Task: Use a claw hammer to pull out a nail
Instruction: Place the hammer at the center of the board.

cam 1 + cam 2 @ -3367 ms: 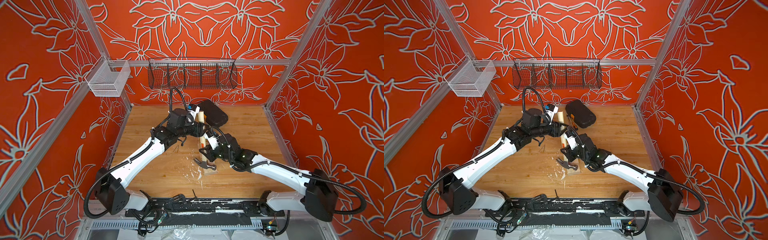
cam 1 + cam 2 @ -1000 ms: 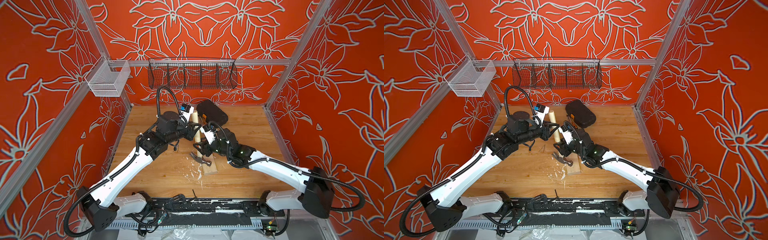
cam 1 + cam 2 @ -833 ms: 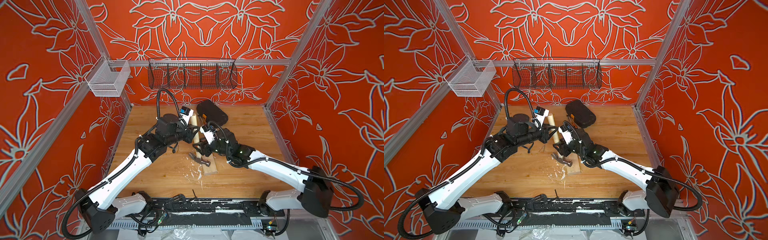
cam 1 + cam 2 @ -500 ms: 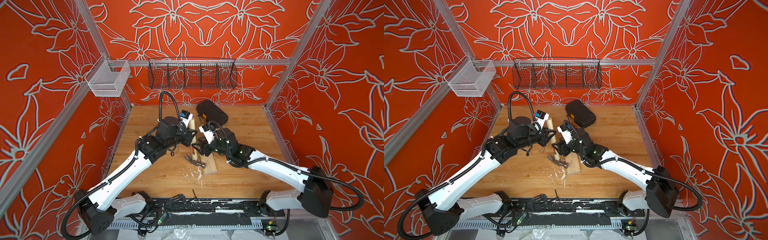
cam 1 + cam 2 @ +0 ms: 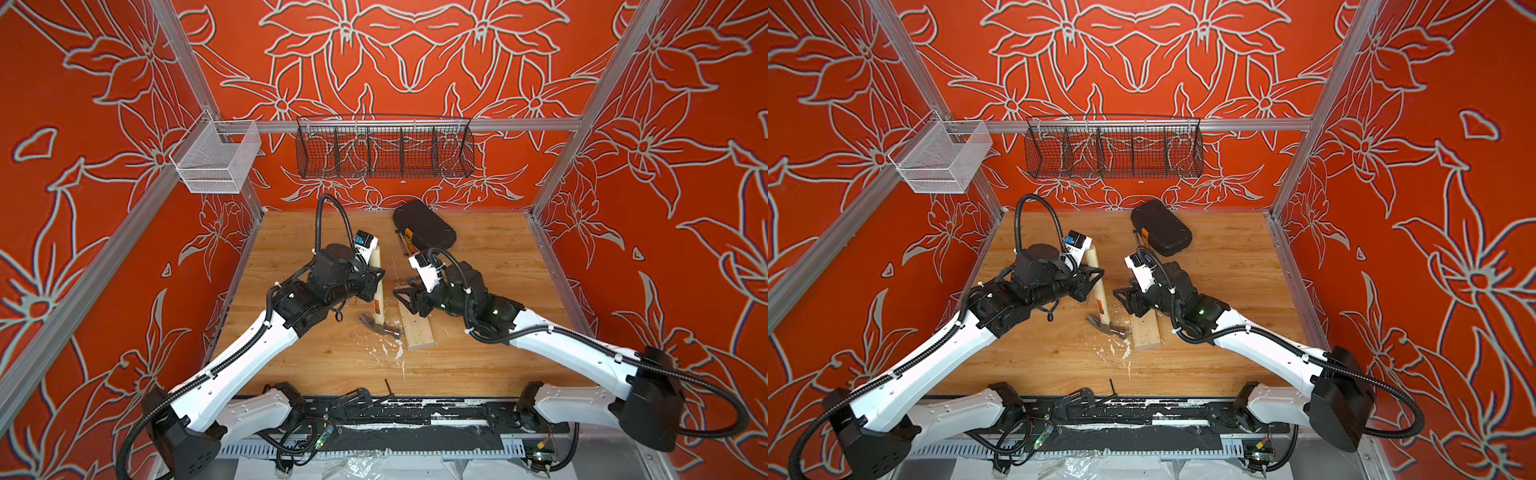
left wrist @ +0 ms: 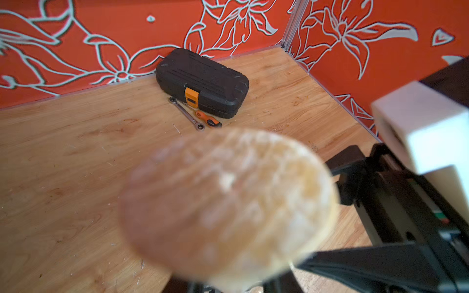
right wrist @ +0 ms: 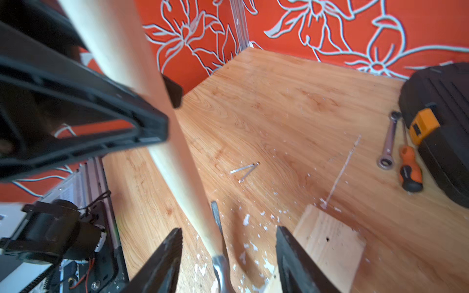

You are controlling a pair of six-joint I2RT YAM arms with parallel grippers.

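Clamping the smooth pale handle in a top view, the left gripper (image 5: 375,284) holds the claw hammer (image 5: 378,308) tilted, curved steel head just left of a rough wood block (image 5: 419,328). Right wrist view: the right gripper (image 7: 228,253) gapes, tapered black fingers (image 7: 165,261) flanking the head.

My left gripper (image 5: 375,283), clamped on the hammer (image 5: 379,305), stands just beside my right gripper (image 5: 405,299); only a narrow gap separates them. The wood block (image 5: 419,330) lies just below my right gripper. The black case (image 5: 424,228), wrench (image 6: 186,114) and screwdriver (image 6: 208,119) crowd the back; the table (image 5: 519,257) lies bare along both sides.
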